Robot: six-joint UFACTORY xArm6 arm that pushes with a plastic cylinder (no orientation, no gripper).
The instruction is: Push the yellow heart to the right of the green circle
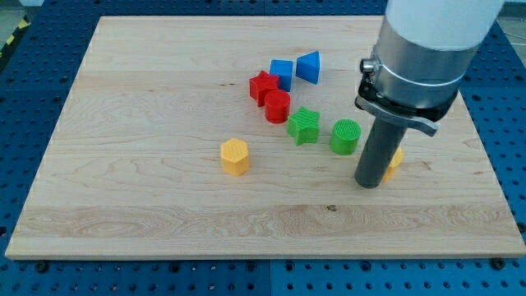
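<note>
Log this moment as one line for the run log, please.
task: yellow heart right of green circle | my tip beside yellow heart, on its left | green circle up-left of tip, untouched | status: pushing

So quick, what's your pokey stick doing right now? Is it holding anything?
My tip: no gripper, holding nothing; it sits against the yellow heart, just right of the green circle.
</note>
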